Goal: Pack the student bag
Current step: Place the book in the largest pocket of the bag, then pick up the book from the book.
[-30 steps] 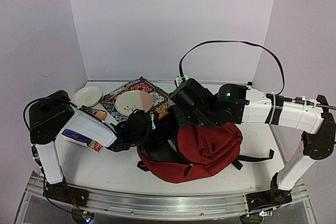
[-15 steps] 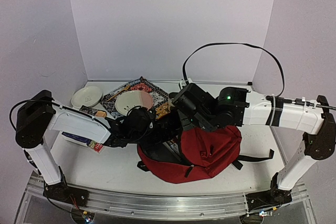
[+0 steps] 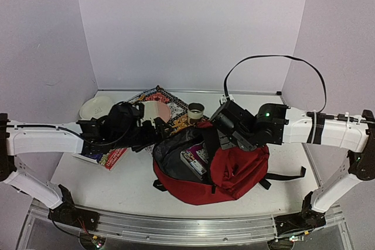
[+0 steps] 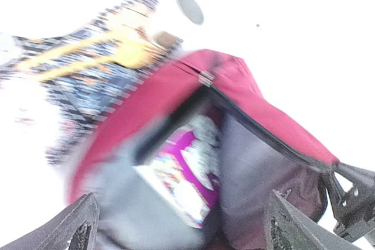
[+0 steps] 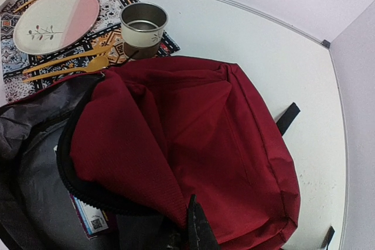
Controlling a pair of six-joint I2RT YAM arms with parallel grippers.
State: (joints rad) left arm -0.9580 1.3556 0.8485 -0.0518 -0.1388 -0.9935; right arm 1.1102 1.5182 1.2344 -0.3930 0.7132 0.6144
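The student bag (image 3: 237,171) lies on its side at the middle of the table (image 3: 117,188), towards the near edge, mouth gaping to the left. It is soft dark-red fabric, slumped and creased, with black zip trim and a grey lining. Inside the main compartment sits a flat box (image 4: 184,171) printed in purple and pink, leaning against the lining. The right gripper (image 5: 194,233) is clamped tight on a fold of the bag's red top flap and holds it up, so the opening shows. The left gripper (image 4: 180,231) hovers just outside the mouth, its fingers (image 4: 79,229) spread wide with nothing between them. A black strap (image 5: 287,118) trails off the bag's far side.

Behind the bag is a patterned placemat (image 5: 35,71), busy with red, blue and black. On it lie a round pink-and-cream plate (image 5: 55,21) and two yellow pieces of cutlery (image 5: 64,62) side by side, and a short metal-rimmed cup (image 5: 143,24) stands at its corner, just beside the bag. Further left is a white plate (image 3: 95,107). A colourful book (image 3: 105,157) lies under the left arm. The tabletop is smooth white, and plain pale lilac walls (image 3: 193,27) close in on three sides.
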